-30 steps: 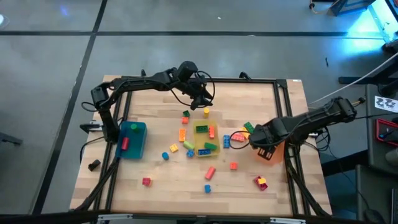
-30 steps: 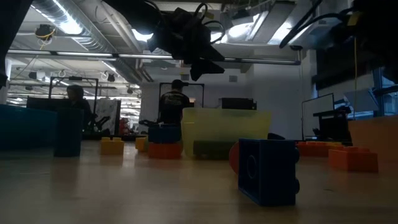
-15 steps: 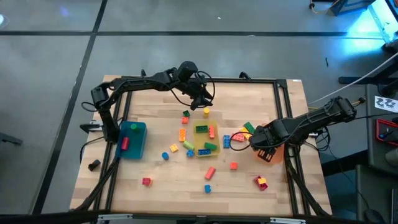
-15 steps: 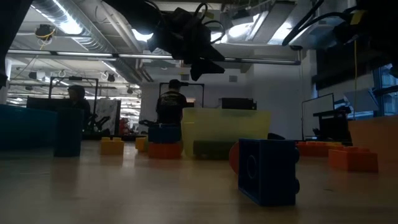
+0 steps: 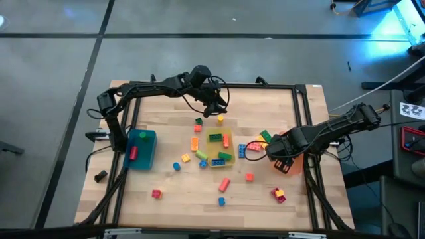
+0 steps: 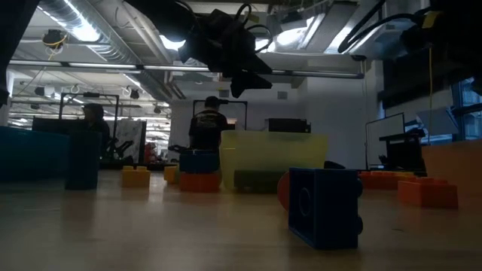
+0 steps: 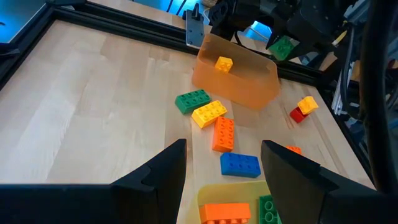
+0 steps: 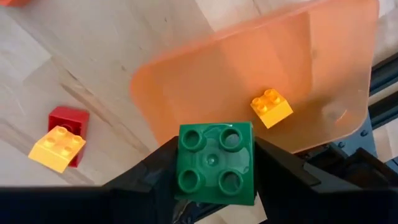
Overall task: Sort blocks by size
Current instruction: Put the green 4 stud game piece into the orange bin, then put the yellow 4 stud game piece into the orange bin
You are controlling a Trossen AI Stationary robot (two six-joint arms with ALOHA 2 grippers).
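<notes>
Holding a green four-stud square plastic brick [image 8: 216, 163], my right gripper [image 8: 214, 186] has its fingers closed on the brick's two opposite sides, studs facing the wrist camera. The brick hangs above the translucent orange plastic bin [image 8: 249, 87] near the right edge of the wooden tabletop [image 5: 166, 133]; one small yellow-orange four-stud brick [image 8: 272, 107] lies inside that bin. Beside the bin, on the bare wood, a yellow square brick [image 8: 58, 147] sits on top of a red square brick [image 8: 70, 119].

Toward the middle of the tabletop, as seen from the left wrist, a green eight-stud bar [image 7: 193, 100], a yellow eight-stud bar [image 7: 209, 113], an orange eight-stud bar [image 7: 223, 134] and a blue eight-stud bar [image 7: 239, 165] lie close together between the orange bin and the translucent yellow plastic bin [image 5: 219, 150]. The yellow bin holds an orange bar and green bars. Small loose bricks in red, blue, orange and yellow are scattered over the front half of the tabletop.

My left gripper [image 7: 224, 168] hovers raised above the middle rear of the tabletop, fingers spread apart and holding nothing. At the left edge stands a translucent blue plastic bin [image 5: 140, 150] with a red piece and a green piece in it. Beyond the tabletop, in the low view, a person in a dark shirt [image 6: 205, 124] stands in the room.
</notes>
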